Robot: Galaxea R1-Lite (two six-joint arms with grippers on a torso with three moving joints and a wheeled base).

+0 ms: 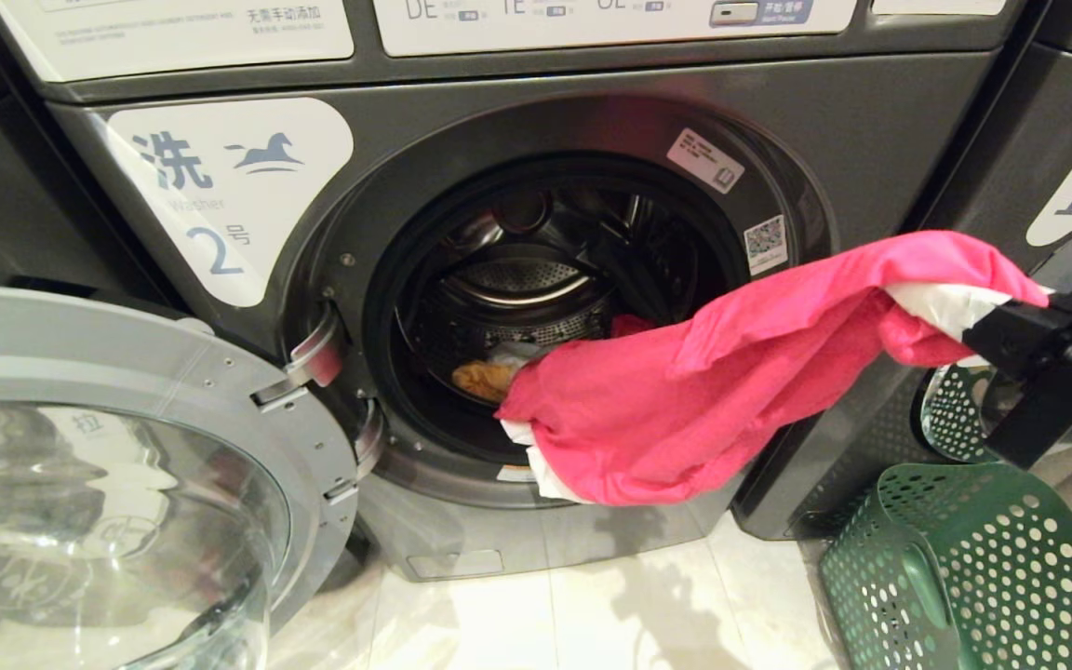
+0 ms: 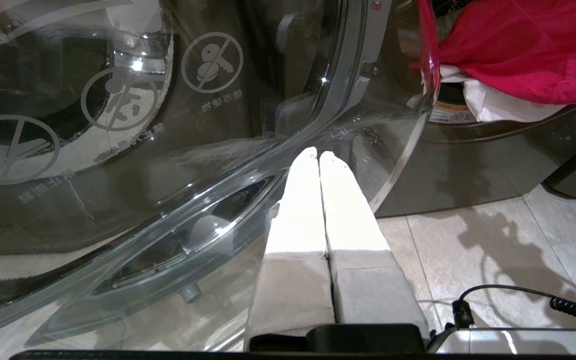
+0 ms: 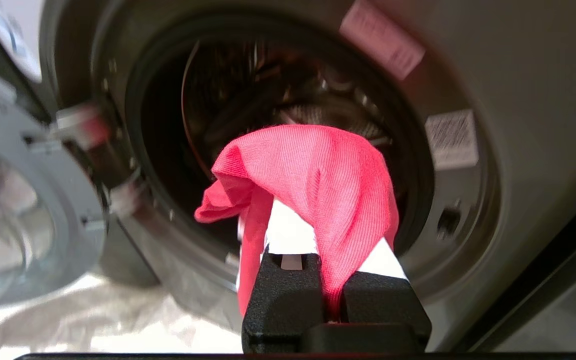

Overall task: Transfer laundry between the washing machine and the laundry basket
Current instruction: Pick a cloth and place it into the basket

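**A:** ok so left to right: the door [image 1: 127, 447] hangs open on the left, and the left gripper [image 2: 319, 156] sits near its glass, pinched closed on nothing. Drum [image 1: 536, 279] is in the middle with a yellowish rag [image 1: 485, 377] lying just inside. The pink shirt [image 1: 731, 372] trails from the drum's lip out to the right gripper [image 1: 969, 321], which is clamped on one end of it. Basket [image 1: 964, 568] is near right, on the floor.

**B:** how's the shirt gonna behave?

**A:** Soft, light, floppy I'd guess, it sags in the middle. The tail looks still draped over the drum's lip, so it could snag. Grabbing a bunched fold like it has seems fine; nothing fragile.
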